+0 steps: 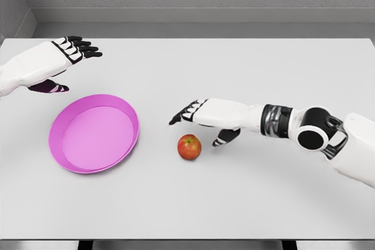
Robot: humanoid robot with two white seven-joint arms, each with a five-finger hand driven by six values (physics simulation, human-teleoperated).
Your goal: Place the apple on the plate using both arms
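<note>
Apple (189, 147) on the counter (246, 203), just right of the pink plate (94, 133), both robot hands empty.

Bare counter runs wide in front of the apple and to its right, and the plate sits well in from every edge. The right robot hand (202, 118) reaches in low from the right, palm down, fingers stretched flat, thumb dropped just beside the apple's upper right, touching nothing. The left robot hand (61, 60) hovers behind the plate's far left rim, fingers spread, thumb hanging under. The apple is round, red with a yellow patch; the plate is a smooth shallow dish with a raised rim.
</note>
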